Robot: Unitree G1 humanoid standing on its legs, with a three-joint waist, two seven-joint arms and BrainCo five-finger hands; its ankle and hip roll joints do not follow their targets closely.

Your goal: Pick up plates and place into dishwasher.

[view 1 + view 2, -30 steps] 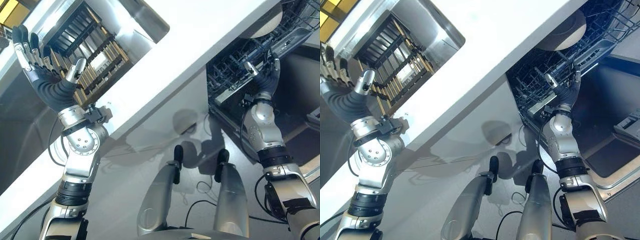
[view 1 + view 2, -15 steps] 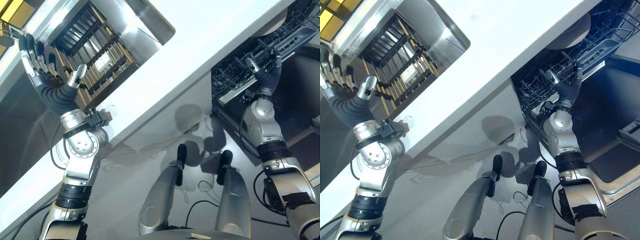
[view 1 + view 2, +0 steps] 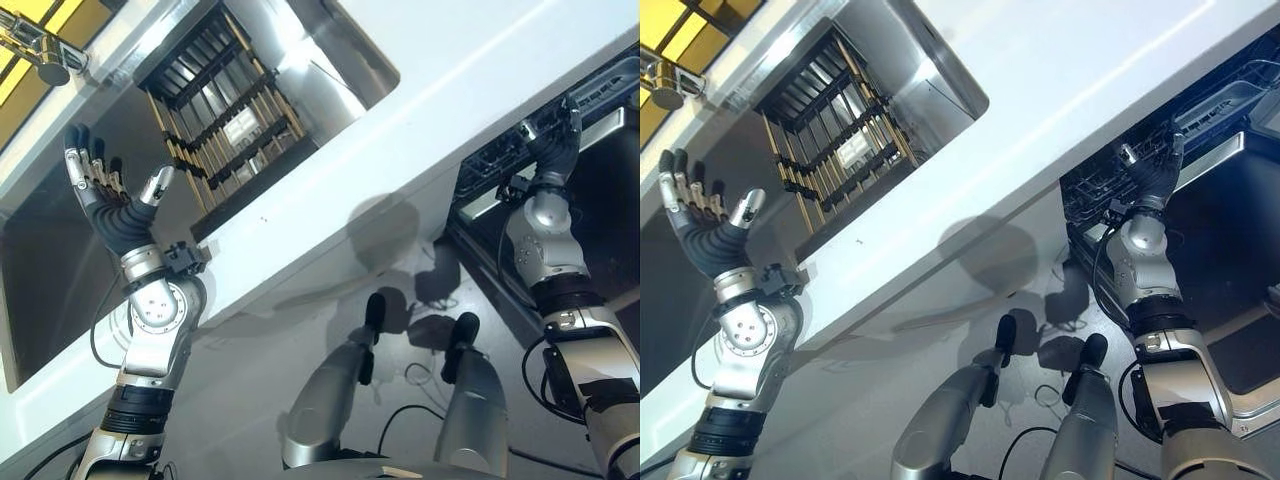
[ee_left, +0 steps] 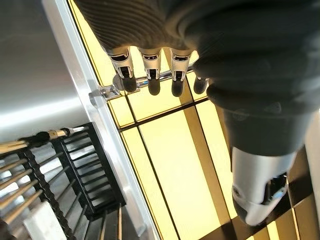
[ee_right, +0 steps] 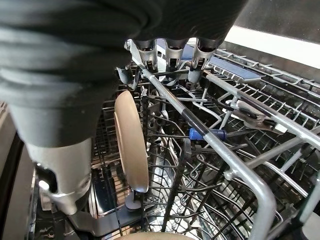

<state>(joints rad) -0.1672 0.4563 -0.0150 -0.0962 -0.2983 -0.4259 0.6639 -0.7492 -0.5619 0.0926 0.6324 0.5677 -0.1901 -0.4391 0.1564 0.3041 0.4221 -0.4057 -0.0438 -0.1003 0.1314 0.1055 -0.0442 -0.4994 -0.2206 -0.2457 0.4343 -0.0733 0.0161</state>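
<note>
fingers of my right hand [image 5: 170,52] lie fairly straight along the front rail of the dishwasher rack [image 5: 240,165], resting on the wire rather than wrapped round it, though at this close angle i can't fully rule out a light hook of the tips. my left hand [image 3: 105,195] is raised over the sink with its fingers spread and straight, holding nothing, the faucet [image 3: 40,55] beyond it. neither hand has a plate. one plate [image 5: 131,142] stands on edge between the tines of the rack, just beside my right thumb, and the rim of another pale dish sits lower in the same rack. judging by this, the step in hand is working the rack itself, so i'd keep the push or pull straight along its runners, with even pressure across the rail, so the standing plate doesn't rattle out of its slot. the sink [image 3: 330,60], sunk in the white surface [image 3: 1060,90], holds a dark drying rack [image 3: 225,120] with wooden bars and a small pale piece among them that i can't identify; i see no plate in it.
</note>
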